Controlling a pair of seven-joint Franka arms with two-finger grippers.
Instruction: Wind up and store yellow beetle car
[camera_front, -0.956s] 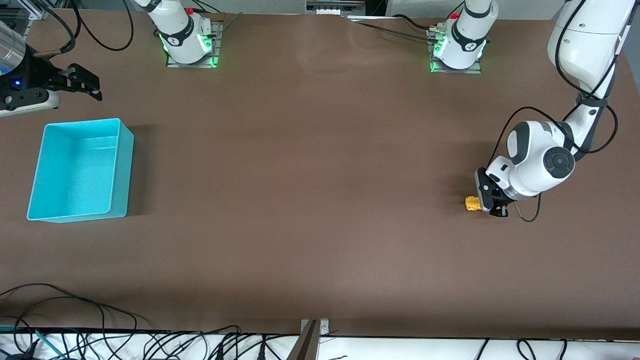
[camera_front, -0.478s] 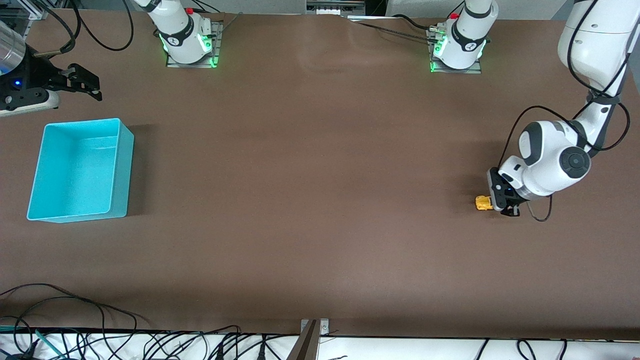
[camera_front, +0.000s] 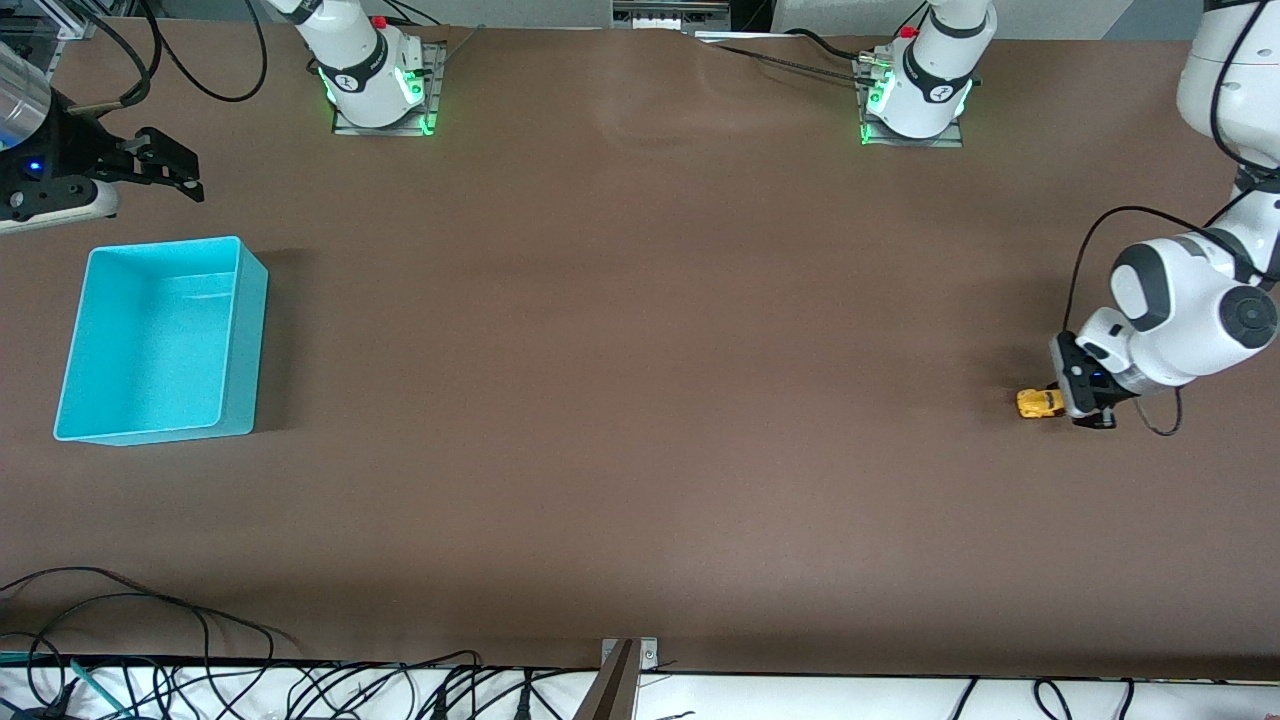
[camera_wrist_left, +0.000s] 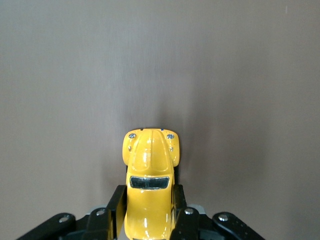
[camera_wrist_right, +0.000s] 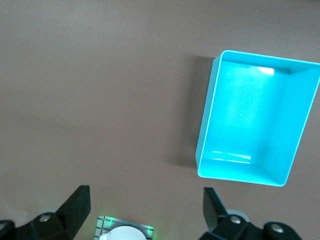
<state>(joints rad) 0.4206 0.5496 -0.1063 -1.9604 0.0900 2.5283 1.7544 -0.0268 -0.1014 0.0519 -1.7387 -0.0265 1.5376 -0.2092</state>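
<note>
We see the left gripper (camera_front: 1062, 402) clamped on the yellow beetle car (camera_wrist_left: 149, 187), its nose showing in the front view too; the right gripper (camera_wrist_right: 145, 207) waits wide open, holding nothing, above the table beside the bin (camera_front: 160, 340).

A robotics lab — bolted arm bases (camera_front: 378, 75), loose cables (camera_front: 150, 640), brown-covered table (camera_front: 640, 400)

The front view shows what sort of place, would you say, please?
Probably a robotics lab bench: two arm bases bolted to a brown table, loose cables along its edge, a turquoise bin.
</note>
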